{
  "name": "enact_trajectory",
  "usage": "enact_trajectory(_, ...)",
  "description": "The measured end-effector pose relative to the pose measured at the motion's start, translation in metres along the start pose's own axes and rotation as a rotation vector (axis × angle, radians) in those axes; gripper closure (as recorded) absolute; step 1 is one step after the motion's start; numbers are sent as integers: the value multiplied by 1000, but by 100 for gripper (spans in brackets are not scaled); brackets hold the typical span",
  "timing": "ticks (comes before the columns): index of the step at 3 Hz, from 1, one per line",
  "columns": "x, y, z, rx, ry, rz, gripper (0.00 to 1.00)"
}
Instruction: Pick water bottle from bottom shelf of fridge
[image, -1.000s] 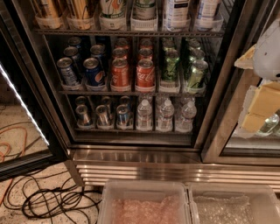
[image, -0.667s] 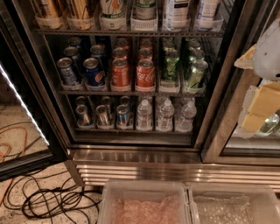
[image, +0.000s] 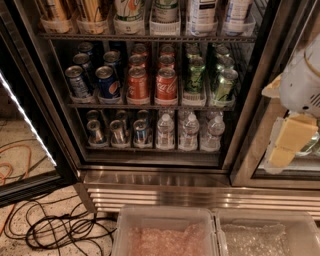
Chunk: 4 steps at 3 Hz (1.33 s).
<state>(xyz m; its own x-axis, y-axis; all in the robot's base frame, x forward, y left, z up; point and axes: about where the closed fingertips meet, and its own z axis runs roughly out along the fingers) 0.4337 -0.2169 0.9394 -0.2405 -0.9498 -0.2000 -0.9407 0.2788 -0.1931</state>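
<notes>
The fridge (image: 155, 179) stands open in front of me, with a steel frame and a dark inside. Its bottom shelf (image: 150, 149) is a dark wire rack. Three rows of clear water bottles with white caps stand on its right half: left row (image: 165, 131), middle row (image: 189, 131), right row (image: 213, 131). Silver cans (image: 118, 133) fill its left half. My gripper (image: 287, 142), white arm with yellowish parts, hangs at the right edge, in front of the adjoining glass unit, right of the bottles and apart from them.
The rack above holds cola and other soda cans (image: 166, 85). The fridge door (image: 25, 125) is swung open at left, with a lit strip. Black and orange cables (image: 55, 230) lie on the floor. Two clear plastic bins (image: 165, 235) sit below the base grille.
</notes>
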Motion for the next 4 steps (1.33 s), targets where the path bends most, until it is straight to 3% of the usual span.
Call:
enact_trajectory(1,-1,17,24,-65,-1,-25,0)
enact_trajectory(2,-1,17,24,-65,-1,-25,0)
enact_trajectory(3,-8,39,51,-100,-32,-5,0)
enact_trajectory(4,-29,71,119,-152,-72,56,0)
